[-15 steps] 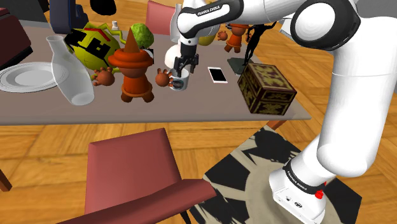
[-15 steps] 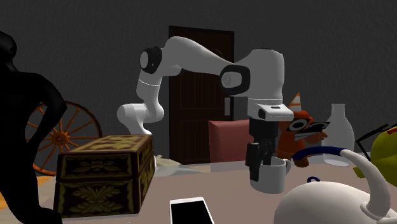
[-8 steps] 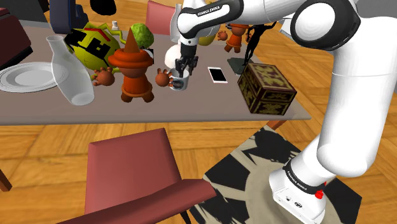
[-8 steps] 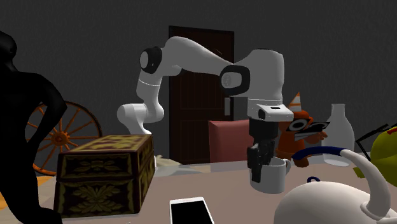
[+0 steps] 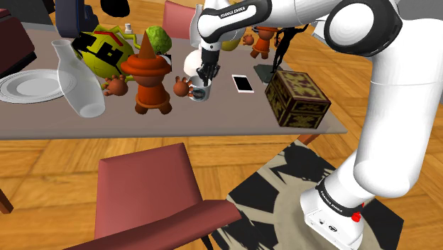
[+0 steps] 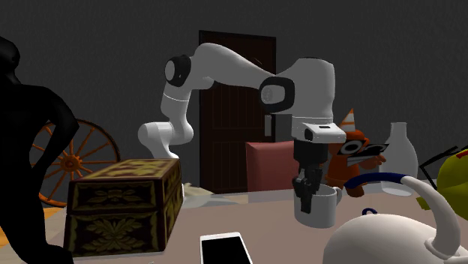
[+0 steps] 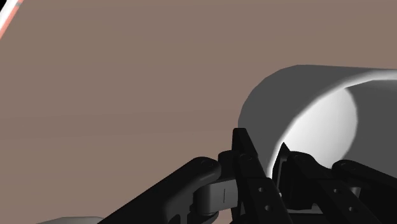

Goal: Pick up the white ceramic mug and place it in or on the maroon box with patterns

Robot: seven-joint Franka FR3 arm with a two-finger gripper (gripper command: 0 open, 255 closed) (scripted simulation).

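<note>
1. Plainly white shading to pale grey, the mug (image 5: 201,92) is a short, straight-walled cup with a shadowed hollow. It stands upright on the brown bench (image 5: 213,121) with its mouth up. In the second exterior view a small handle shows on the side turned toward the orange cone-hatted figure (image 5: 147,74).
2. The mug sits about midway along the bench's length, well in from the long edge by the red chair (image 5: 142,185) and just beside the figure.
3. The maroon box (image 5: 297,98), patterned in dull yellow, stands with its lid shut near the bench corner closest to the robot's stand. A white phone (image 5: 243,83) lies flat between the mug and the box, apart from both.
4. Toward the bench's other end a white bottle-shaped vase (image 5: 78,82) stands next to a white plate (image 5: 25,85). Whether the vase holds anything cannot be told.
5. The gripper (image 5: 204,78) points straight down onto the mug's rim, on the side away from the handle.
6. In the wrist view one of the black fingers (image 7: 249,162) lies against the outside of the mug's wall and the other reaches down into the hollow. The wall is clamped between them, and the mug's base rests on the bench.
</note>
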